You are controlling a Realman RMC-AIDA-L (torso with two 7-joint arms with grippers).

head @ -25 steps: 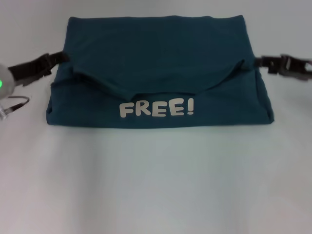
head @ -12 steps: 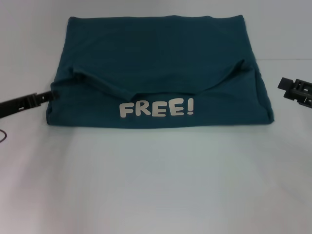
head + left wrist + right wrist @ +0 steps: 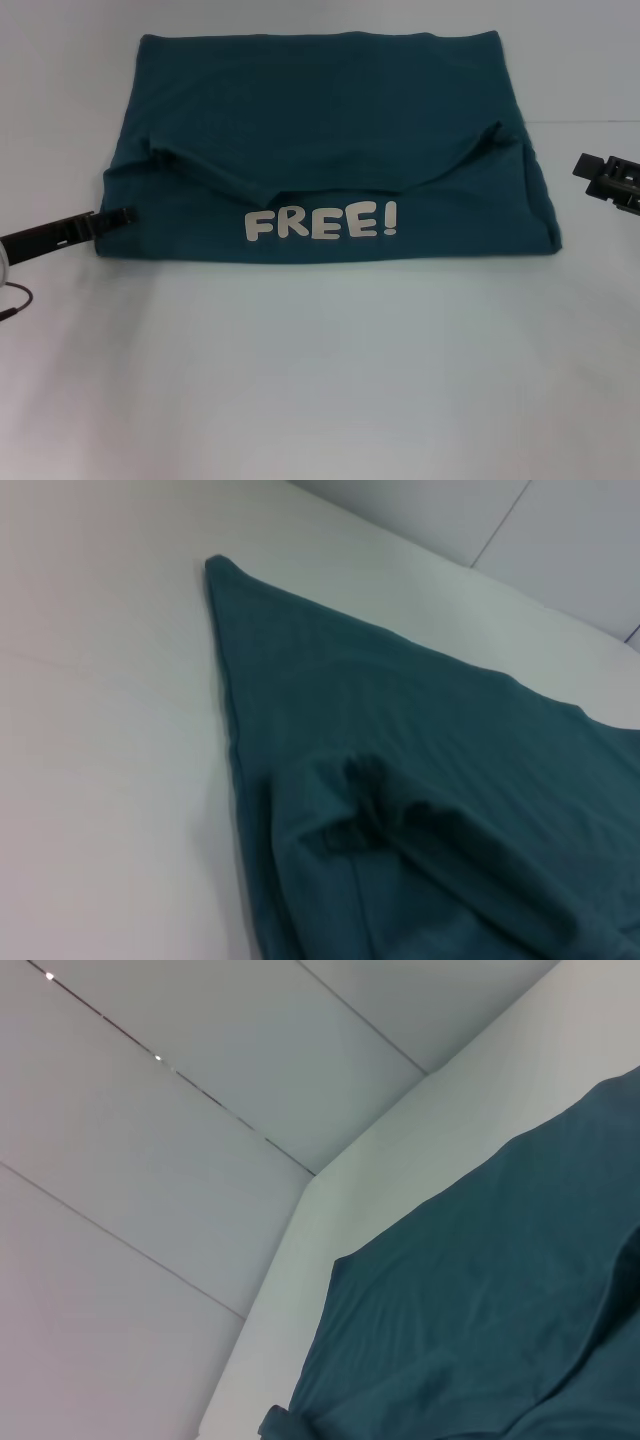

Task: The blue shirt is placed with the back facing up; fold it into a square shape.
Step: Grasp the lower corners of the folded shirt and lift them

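We see one blue shirt (image 3: 320, 150) lying folded on the white desk (image 3: 320, 380), its "FREE!" lettering (image 3: 322, 221) facing up along the near edge. Our left tool (image 3: 118, 216) touches the shirt's near-left corner, and our right tool (image 3: 590, 168) hovers beside its right edge; we cannot tell either tool's grip state.

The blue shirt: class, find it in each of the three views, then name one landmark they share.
Head view: the blue shirt lies folded, centre and upper half.
Left wrist view: it spreads from one pointed corner across to the far side.
Right wrist view: it fills the lower corner.
Shared landmark: the white table under it.
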